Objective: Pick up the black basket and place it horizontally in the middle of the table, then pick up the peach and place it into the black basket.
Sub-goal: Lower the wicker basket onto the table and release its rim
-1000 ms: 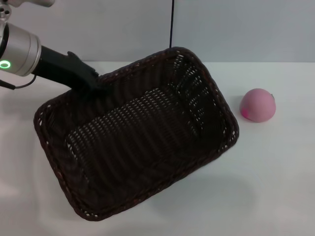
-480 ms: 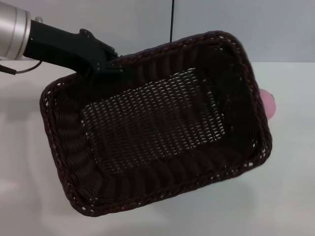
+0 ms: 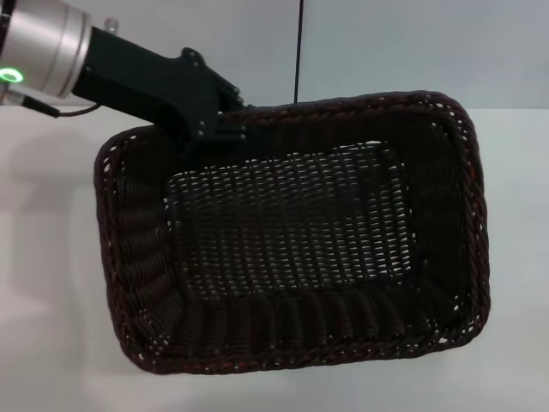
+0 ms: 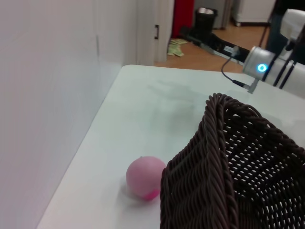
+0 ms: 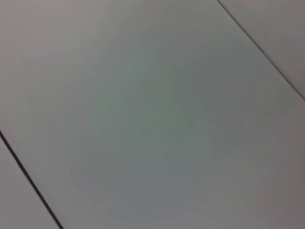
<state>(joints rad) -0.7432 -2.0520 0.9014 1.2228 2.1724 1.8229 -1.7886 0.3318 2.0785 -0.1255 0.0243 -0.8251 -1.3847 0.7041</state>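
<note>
The large rectangular basket of very dark brown-black woven wicker (image 3: 292, 240) fills most of the head view, its long sides running nearly level across the frame and its open-weave floor facing the camera. Its braided rim reaches from the left-centre of the frame to close by the right edge, and from just under the upper third down almost to the bottom. From this view alone it is not clear whether it rests on the plain white surface (image 3: 43, 283) or is held just above it.

The left gripper (image 3: 225, 127), black and carried on a silver arm with a green ring light, comes in from the upper left of the head view and is clamped on the basket's far rim near its upper left corner; the fingers are closed around the braid there.

In the left wrist view one rounded corner of the basket (image 4: 228, 167) rises in the lower right of the frame, its sloped woven wall seen from outside. The small round pink peach (image 4: 144, 177), with a brighter magenta spot low on it, sits on the white surface (image 4: 152, 109) just beside that wall, at lower centre of the frame. In the head view the peach is hidden behind the basket.

The right gripper appears only in the upper right of the left wrist view; the right wrist view shows only a pale blank plane crossed by thin dark lines.
</note>
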